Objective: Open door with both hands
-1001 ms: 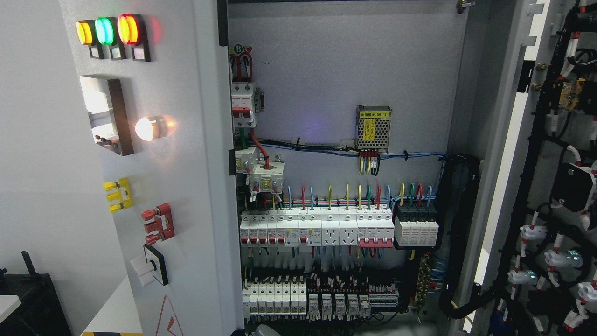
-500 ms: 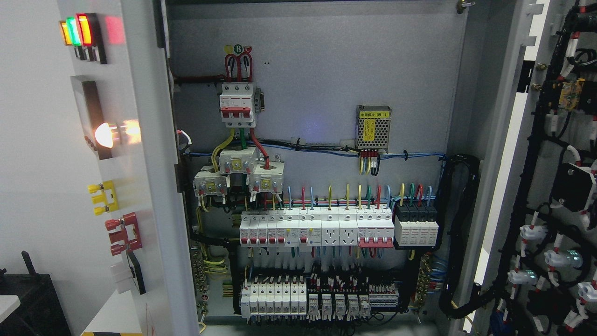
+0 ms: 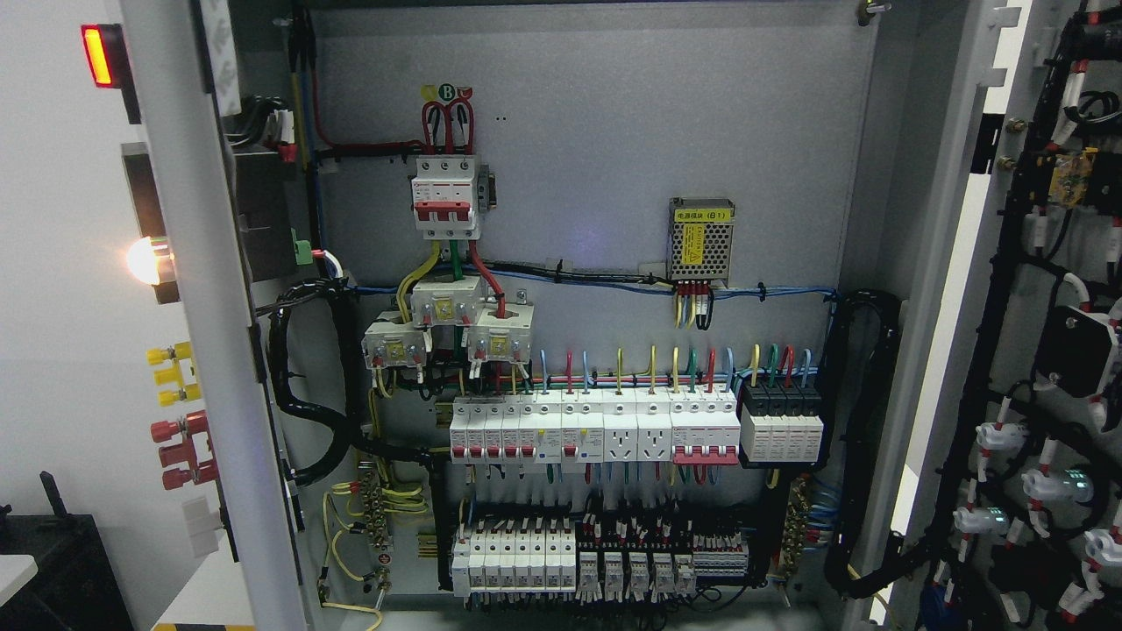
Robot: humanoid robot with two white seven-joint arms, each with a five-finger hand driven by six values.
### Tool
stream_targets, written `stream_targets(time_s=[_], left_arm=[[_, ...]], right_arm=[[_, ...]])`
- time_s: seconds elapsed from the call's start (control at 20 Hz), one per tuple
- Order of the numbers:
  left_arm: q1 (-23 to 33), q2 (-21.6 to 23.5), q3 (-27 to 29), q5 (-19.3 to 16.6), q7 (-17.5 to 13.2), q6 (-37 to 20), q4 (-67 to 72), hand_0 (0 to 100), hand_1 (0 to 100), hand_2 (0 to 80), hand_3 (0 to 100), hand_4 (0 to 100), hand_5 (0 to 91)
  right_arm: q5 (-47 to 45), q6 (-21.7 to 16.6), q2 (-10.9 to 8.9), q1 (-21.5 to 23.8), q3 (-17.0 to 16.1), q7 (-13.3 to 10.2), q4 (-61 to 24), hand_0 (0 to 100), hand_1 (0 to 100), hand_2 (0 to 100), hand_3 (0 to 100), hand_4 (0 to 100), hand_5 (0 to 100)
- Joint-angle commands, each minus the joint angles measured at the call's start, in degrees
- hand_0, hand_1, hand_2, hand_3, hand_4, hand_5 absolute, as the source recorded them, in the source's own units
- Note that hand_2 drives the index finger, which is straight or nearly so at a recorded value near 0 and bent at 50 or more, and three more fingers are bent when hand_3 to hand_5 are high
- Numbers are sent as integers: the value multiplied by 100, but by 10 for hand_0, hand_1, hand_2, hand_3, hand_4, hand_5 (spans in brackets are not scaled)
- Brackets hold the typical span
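Note:
An electrical cabinet stands open in the head view. Its left door (image 3: 206, 350) is swung far out, seen almost edge-on, with a red lamp (image 3: 96, 54), a glowing white lamp (image 3: 145, 260), and yellow and red terminals (image 3: 180, 438) sticking out from its face. The right door (image 3: 1043, 350) stands open at the right, its inner side covered in black wiring. Between them the grey back panel (image 3: 614, 131) carries rows of white breakers (image 3: 596, 429) and coloured wires. Neither hand nor arm shows anywhere in the frame.
A black cable loom (image 3: 307, 394) runs from the left door into the cabinet. A small meshed power supply (image 3: 701, 238) sits on the panel. A dark box (image 3: 53, 570) stands at the lower left, outside the cabinet.
The left door has swung further open to the left, turning from a broad face to nearly edge-on. More of the cabinet's left interior and the black loom have come into sight.

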Motion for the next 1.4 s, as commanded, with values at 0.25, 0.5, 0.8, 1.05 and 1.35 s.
stream_targets(time_s=[0.25,0.5,0.8,1.05,1.35], left_arm=[[0,0,53,176,1,-1,-88,0,0,0,0,43,0],[0,0,53,176,1,-1,-88,0,0,0,0,43,0],[0,0,53,176,1,-1,-88,0,0,0,0,43,0],[0,0,53,176,1,-1,-88,0,0,0,0,43,0],[0,0,53,176,1,-1,-88,0,0,0,0,44,0]], right_arm=[[370,4,59,-59,622,-15,-62,0,0,0,0,0,0],[484,30,138,-68,727,-15,-36,0,0,0,0,0,0],[484,65,226,-156,763,-15,17,0,0,0,0,0,0],[493,65,270,-191,798,-15,87,0,0,0,0,0,0],[616,65,340,-217,807,-15,140,0,0,0,0,0,0]])
